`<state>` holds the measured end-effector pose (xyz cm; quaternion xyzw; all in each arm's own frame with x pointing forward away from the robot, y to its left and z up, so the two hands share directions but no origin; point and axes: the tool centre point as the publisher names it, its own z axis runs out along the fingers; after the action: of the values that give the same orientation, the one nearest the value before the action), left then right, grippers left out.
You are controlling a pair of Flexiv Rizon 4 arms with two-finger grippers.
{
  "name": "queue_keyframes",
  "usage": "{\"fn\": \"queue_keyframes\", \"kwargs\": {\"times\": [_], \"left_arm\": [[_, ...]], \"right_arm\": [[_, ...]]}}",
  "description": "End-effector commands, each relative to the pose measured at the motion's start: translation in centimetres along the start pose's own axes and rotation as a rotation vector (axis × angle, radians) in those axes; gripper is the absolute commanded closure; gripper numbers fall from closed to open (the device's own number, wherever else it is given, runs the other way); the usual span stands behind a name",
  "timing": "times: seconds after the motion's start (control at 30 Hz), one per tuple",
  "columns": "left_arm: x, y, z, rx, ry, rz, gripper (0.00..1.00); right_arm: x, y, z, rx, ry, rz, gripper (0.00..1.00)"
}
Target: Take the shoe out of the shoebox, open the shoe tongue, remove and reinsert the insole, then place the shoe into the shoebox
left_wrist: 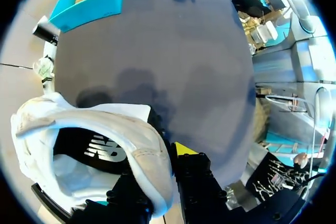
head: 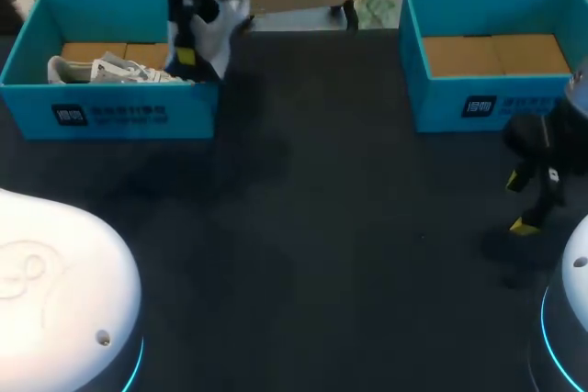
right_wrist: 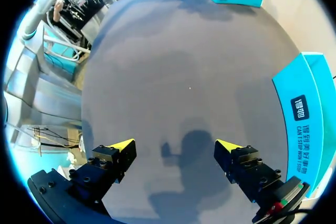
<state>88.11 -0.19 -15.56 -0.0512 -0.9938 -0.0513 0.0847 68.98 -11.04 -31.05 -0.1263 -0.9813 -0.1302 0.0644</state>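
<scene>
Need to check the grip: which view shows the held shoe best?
Left wrist view: the white shoe fills it, its wall pinched by the left gripper. Head view shows only a white patch; right wrist view, nothing.

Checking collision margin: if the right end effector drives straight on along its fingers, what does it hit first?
The bare dark tabletop; nothing lies between the open right end effector and it. The blue shoebox sits beside it, likely clear.

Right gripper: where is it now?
Head view: the right gripper hangs open at the right, over the table, just in front of the right shoebox.
</scene>
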Motion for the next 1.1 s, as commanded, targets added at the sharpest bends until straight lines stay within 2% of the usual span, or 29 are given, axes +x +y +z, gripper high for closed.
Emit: {"fn": "queue_keyframes", "kwargs": {"times": [0.03,0.3,0.4,0.57,1.07,1.1], "left_arm": [[-1.2,1.4,-1.7,-0.003,0.01,-0.007,1.0],[-1.6,3.3,-3.9,-0.014,0.017,-0.002,1.0],[-2.2,4.7,-4.7,-0.015,0.018,-0.016,1.0],[-3.1,7.4,-5.6,-0.07,0.012,-0.048,1.0],[-3.1,7.4,-5.6,-0.07,0.012,-0.048,1.0],[-3.4,7.6,-5.2,-0.097,-0.013,-0.055,1.0]], "right_arm": [[0.1,0.0,0.0,0.001,0.0,0.0,0.0],[0.1,0.0,0.0,0.001,0.0,0.0,0.0],[0.1,0.0,0.0,0.001,0.0,0.0,0.0],[0.1,0.0,0.0,0.001,0.0,0.0,0.0],[0.1,0.0,0.0,0.001,0.0,0.0,0.0],[0.1,0.0,0.0,0.001,0.0,0.0,0.0]]}}
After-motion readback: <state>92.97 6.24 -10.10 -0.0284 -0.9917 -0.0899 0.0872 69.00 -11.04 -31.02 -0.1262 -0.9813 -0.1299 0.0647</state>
